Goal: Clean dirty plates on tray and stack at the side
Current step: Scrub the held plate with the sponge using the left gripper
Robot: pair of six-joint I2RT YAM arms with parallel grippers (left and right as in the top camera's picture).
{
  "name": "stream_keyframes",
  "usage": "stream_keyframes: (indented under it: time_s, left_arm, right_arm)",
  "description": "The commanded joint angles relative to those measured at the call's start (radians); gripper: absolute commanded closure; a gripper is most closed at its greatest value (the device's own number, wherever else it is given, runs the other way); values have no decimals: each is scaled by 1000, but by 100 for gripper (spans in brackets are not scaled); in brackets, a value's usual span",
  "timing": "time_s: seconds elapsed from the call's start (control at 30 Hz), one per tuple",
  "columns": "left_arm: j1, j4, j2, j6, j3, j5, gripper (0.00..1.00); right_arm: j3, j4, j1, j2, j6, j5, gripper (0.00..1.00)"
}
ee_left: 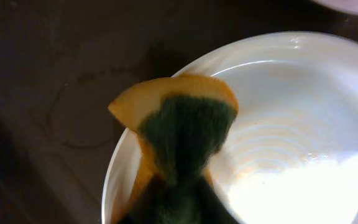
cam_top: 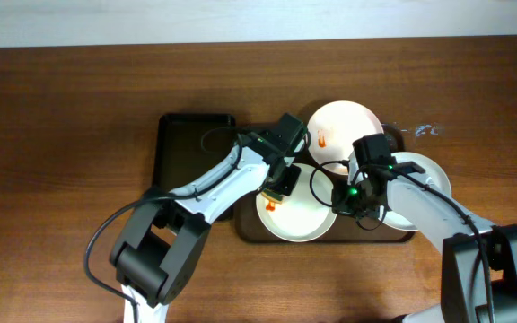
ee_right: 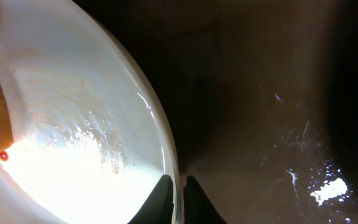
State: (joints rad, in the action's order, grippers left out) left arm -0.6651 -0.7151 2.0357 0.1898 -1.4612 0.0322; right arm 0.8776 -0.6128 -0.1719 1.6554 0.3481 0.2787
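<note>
In the lower centre of the overhead frame, the left gripper (cam_top: 276, 187) pinches a folded yellow sponge with a green scouring face (ee_left: 182, 124), which lies over the left rim of a round white shallow plate (cam_top: 299, 217). The right gripper (ee_right: 174, 198) is closed narrowly on that plate's right rim. An orange-red smear (ee_right: 3, 155) shows beside the sponge. A second white plate (cam_top: 344, 126) at upper centre and a third white plate (cam_top: 424, 175) at right share the large brown tray (cam_top: 249, 231). A smaller black tray (cam_top: 191, 144) lies to its left on the wooden bench (cam_top: 61, 135)
</note>
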Motion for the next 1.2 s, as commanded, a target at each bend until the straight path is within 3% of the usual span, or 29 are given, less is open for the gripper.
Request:
stream_keyframes:
  time_s: [0.0, 0.07, 0.47, 1.0, 1.17]
  left_arm:
    - [-3, -4, 25, -4, 8, -14, 95]
    - [-3, -3, 35, -4, 8, -14, 100]
    - [-3, -60, 94, -3, 8, -6, 100]
    - [-3, -192, 94, 5, 8, 133, 100]
    - [-3, -197, 94, 5, 9, 324, 100]
  right_arm:
    - [-11, 0, -6, 3, 8, -2, 94]
    - [-11, 1, -5, 3, 8, -2, 96]
    - [-13, 10, -5, 62, 9, -1, 96]
    - [-13, 27, -5, 91, 50, 3, 96]
    - [-13, 26, -5, 91, 50, 2, 96]
